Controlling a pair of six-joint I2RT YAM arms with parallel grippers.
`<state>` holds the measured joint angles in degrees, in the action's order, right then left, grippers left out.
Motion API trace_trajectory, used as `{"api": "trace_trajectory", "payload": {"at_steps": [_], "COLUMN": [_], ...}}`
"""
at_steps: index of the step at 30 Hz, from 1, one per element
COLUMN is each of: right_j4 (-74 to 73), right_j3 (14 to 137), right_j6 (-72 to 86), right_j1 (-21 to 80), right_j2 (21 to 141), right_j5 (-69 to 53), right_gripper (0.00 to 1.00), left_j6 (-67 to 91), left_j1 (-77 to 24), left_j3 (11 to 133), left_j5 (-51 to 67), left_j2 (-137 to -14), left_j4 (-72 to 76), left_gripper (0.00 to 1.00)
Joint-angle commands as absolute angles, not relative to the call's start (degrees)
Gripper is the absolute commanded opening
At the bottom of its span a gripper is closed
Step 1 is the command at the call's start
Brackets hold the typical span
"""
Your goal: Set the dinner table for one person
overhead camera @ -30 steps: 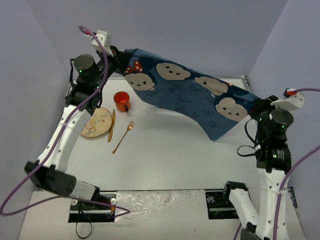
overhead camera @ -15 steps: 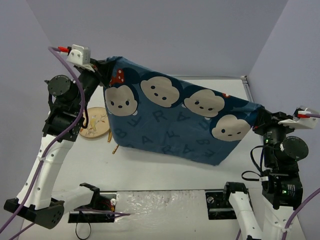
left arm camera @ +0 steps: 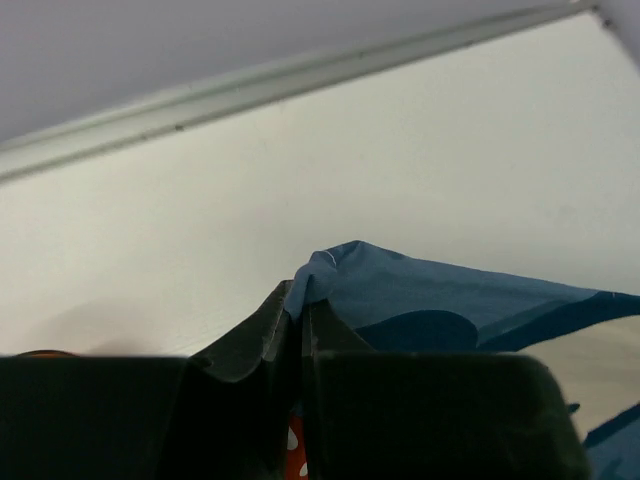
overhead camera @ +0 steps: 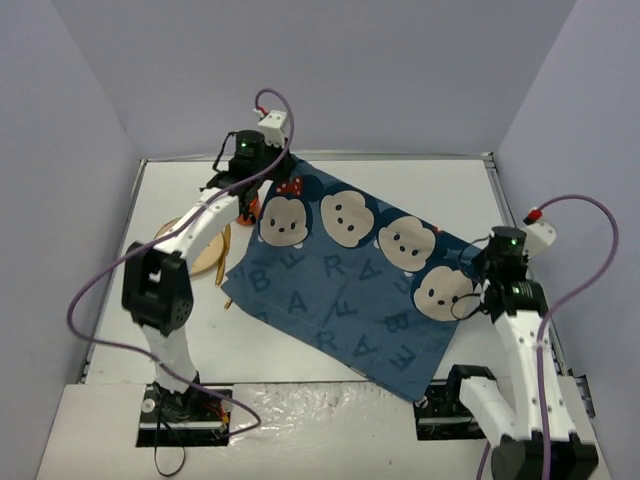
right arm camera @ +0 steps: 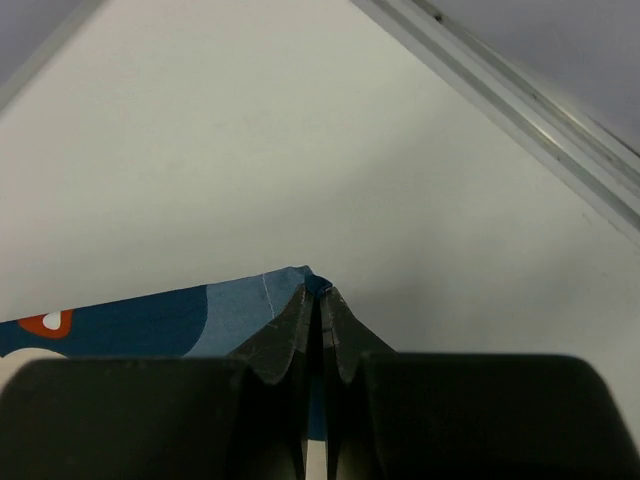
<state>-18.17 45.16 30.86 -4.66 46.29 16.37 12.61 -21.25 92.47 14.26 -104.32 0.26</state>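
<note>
The mouse-print cloth (overhead camera: 340, 290), held up in the air a second ago, now lies spread on the white table (overhead camera: 400, 190) under both arms, with the left hand (overhead camera: 263, 190) and the right hand (overhead camera: 478, 285) each clamped on a far corner, so I'd say only letting go remains of this step.

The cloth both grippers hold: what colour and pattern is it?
Dark blue cloth with letters and cartoon mouse faces; clearest in the top external view.
</note>
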Motion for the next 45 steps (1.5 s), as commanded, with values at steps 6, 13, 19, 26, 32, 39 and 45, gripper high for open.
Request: {"api": "trace_trajectory", "payload": {"at_steps": [6, 13, 19, 26, 32, 39, 45], "right_j4": [-5.3, 3.0, 5.6, 6.4, 8.6, 8.7, 9.2], "right_j3": [42.7, 44.9, 50.5, 53.8, 55.3, 57.0, 57.8], "right_j6": [32.9, 33.8, 35.0, 34.2, 34.2, 33.6, 33.0], "right_j1": [-13.5, -18.4, -19.7, -21.2, -23.0, -25.0, -26.3], "right_j2": [63.2, 75.0, 85.4, 90.8, 93.9, 95.8, 96.2], "right_j5": [22.2, 22.5, 23.8, 26.9, 27.4, 27.9, 26.9], "right_gripper": [0.0, 0.0, 0.0, 0.0, 0.0, 0.0, 0.0], "left_j6": [14.1, 15.0, 16.8, 18.9, 20.5, 23.4, 26.6], "left_j1": [-23.8, -23.8, -23.7, -23.7, -23.8, -24.3, -24.9], "left_j3": [109.2, 125.8, 134.3, 140.3, 139.3, 140.2, 139.6], "left_j5": [14.3, 13.1, 11.8, 11.4, 11.7, 12.0, 11.6], "left_j2": [-121.3, -137.1, -144.4, -149.4, -150.7, -152.7, -154.4], "left_j4": [5.7, 4.3, 7.1, 12.4, 19.3, 25.5, 29.9], "left_gripper": [0.0, 0.0, 0.0, 0.0, 0.0, 0.0, 0.0]}}
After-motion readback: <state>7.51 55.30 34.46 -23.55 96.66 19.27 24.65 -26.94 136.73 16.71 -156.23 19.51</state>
